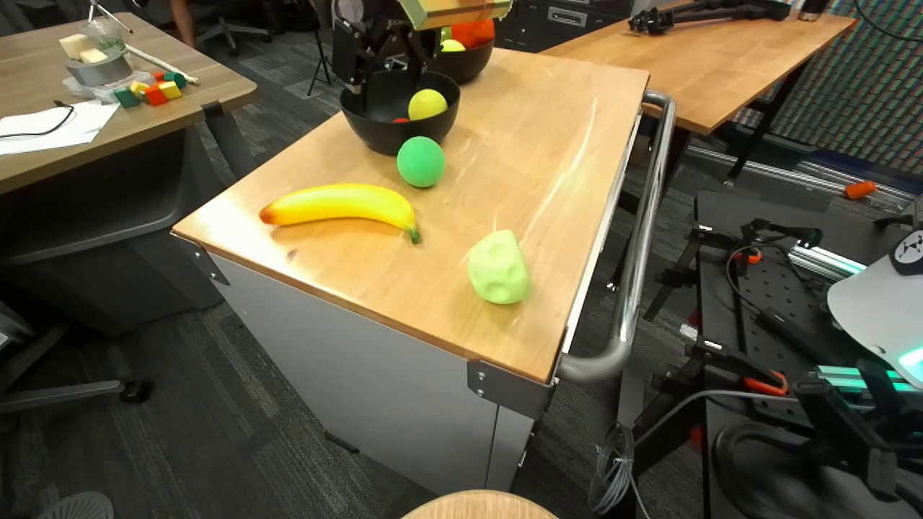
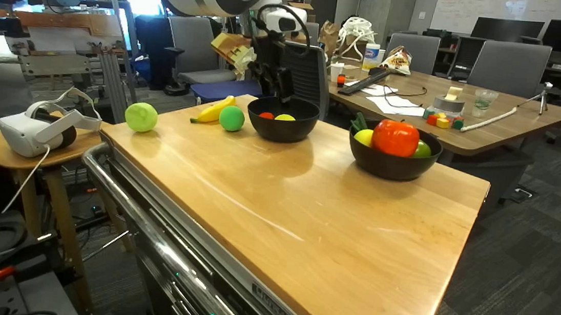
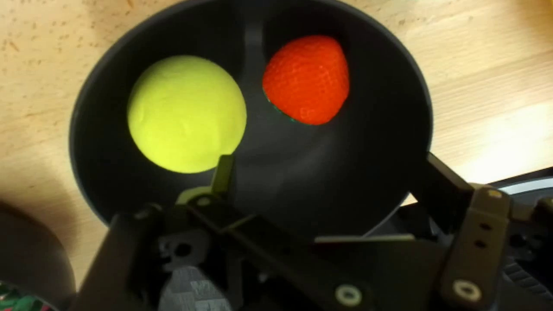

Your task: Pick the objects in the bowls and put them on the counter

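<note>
A black bowl (image 1: 396,137) stands on the wooden counter (image 1: 533,144); it also shows in an exterior view (image 2: 283,129). In the wrist view a yellow ball (image 3: 185,114) and a red strawberry (image 3: 306,80) lie apart inside it. My gripper (image 3: 337,181) is open and empty, its fingers over the bowl; one fingertip appears close to the yellow ball. It also shows over the bowl in both exterior views (image 1: 389,83) (image 2: 282,96). Another black bowl (image 2: 393,166) holds a large red fruit (image 2: 395,137), a yellow one (image 2: 363,136) and a green one (image 2: 422,149).
A green ball (image 1: 421,162), a yellow banana (image 1: 342,204) and a dimpled light-green object (image 1: 498,268) lie on the counter in front of the nearer bowl. A metal rail (image 1: 642,238) runs along one counter edge. A headset (image 2: 47,125) rests on a stool beside the counter.
</note>
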`<action>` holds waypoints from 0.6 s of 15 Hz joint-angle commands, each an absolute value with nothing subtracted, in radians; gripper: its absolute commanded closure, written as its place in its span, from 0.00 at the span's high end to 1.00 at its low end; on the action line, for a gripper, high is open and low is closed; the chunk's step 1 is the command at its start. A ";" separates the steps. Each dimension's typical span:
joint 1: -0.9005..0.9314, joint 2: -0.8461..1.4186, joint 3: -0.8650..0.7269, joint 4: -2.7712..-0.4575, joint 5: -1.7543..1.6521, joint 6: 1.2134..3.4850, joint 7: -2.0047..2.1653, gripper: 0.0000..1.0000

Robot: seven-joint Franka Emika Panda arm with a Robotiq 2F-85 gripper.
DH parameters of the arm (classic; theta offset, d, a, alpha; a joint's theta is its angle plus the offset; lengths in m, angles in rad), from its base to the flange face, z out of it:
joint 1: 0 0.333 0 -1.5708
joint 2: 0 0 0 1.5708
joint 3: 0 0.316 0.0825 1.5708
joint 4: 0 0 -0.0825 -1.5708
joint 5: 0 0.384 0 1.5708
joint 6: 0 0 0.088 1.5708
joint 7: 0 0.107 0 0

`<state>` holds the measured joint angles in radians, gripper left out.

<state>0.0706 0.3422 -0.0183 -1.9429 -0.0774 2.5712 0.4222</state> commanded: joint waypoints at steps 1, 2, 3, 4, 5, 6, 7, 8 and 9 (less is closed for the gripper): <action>0.114 0.412 -0.062 -1.846 -0.075 2.502 0.520 1.00; 0.118 0.423 -0.062 -1.835 -0.066 2.483 0.532 1.00; 0.122 0.429 -0.061 -1.825 -0.059 2.457 0.543 1.00; 0.123 0.432 -0.059 -1.819 -0.054 2.434 0.551 1.00; 0.130 0.430 -0.066 -1.818 -0.067 2.411 0.570 1.00; 0.133 0.429 -0.067 -1.816 -0.071 2.390 0.580 1.00; 0.138 0.428 -0.073 -1.818 -0.085 2.372 0.597 1.00; 0.146 0.428 -0.082 -1.819 -0.107 2.357 0.614 1.00; 0.157 0.427 -0.096 -1.821 -0.144 2.344 0.631 1.00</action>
